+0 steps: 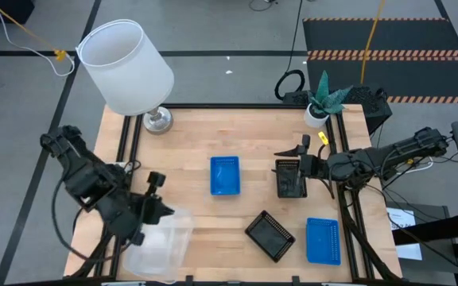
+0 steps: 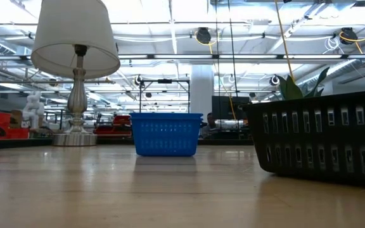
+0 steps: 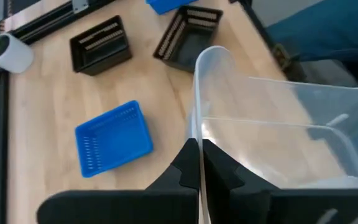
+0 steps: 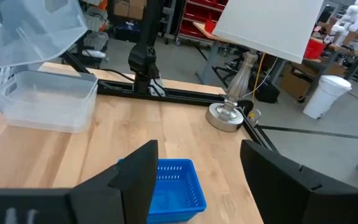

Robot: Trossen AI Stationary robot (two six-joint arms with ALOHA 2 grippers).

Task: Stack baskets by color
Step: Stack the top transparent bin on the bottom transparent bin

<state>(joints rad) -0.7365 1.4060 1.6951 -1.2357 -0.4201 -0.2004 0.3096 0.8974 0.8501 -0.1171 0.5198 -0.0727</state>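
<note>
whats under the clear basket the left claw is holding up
The left claw is shut on the rim of a clear basket, held tilted in the air. Below it, another clear basket sits on the table. How many are nested in it cannot be told.

Two shallow blue perforated plastic baskets are showing on the tabletop, one (image 1: 224,175) in the middle and one (image 1: 322,240) by the right edge. Two black slotted plastic baskets are sitting there too, one (image 1: 291,178) near the right edge and one (image 1: 269,235) just beside the second blue one. Two clear translucent plastic baskets are showing at the left corner opposite the lamp, one (image 4: 36,28) tilting in the air above the other (image 4: 45,99); whether the lower is hiding more cannot be told. One white-shaded lamp (image 1: 126,67) and one small potted plant (image 1: 322,99) are standing along the far edge.
</note>
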